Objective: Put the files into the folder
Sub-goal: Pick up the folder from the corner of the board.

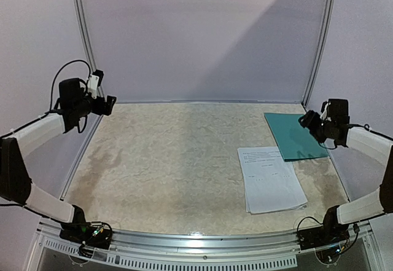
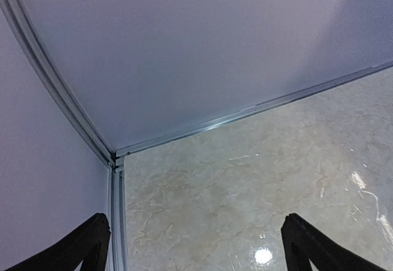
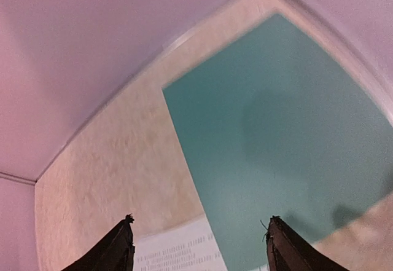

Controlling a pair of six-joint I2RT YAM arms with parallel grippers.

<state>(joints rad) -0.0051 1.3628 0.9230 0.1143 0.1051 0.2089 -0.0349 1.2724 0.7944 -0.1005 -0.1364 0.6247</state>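
The teal folder [image 1: 293,134] lies closed and flat at the table's far right. The files [image 1: 270,179], a stack of white printed sheets, lie just in front of it, their far corner tucked under or against the folder's near edge. My right gripper [image 1: 313,123] hovers open and empty above the folder's right part; its wrist view shows the folder [image 3: 276,136] and the top of the sheets [image 3: 178,252] between its fingertips [image 3: 123,240]. My left gripper [image 1: 107,104] is raised at the far left corner, open and empty, over bare table [image 2: 245,209].
The mottled beige table [image 1: 178,160] is boxed in by white walls at the back and both sides, with metal rails along the corners [image 1: 83,31]. A metal rail [image 1: 202,240] runs along the near edge between the arm bases.
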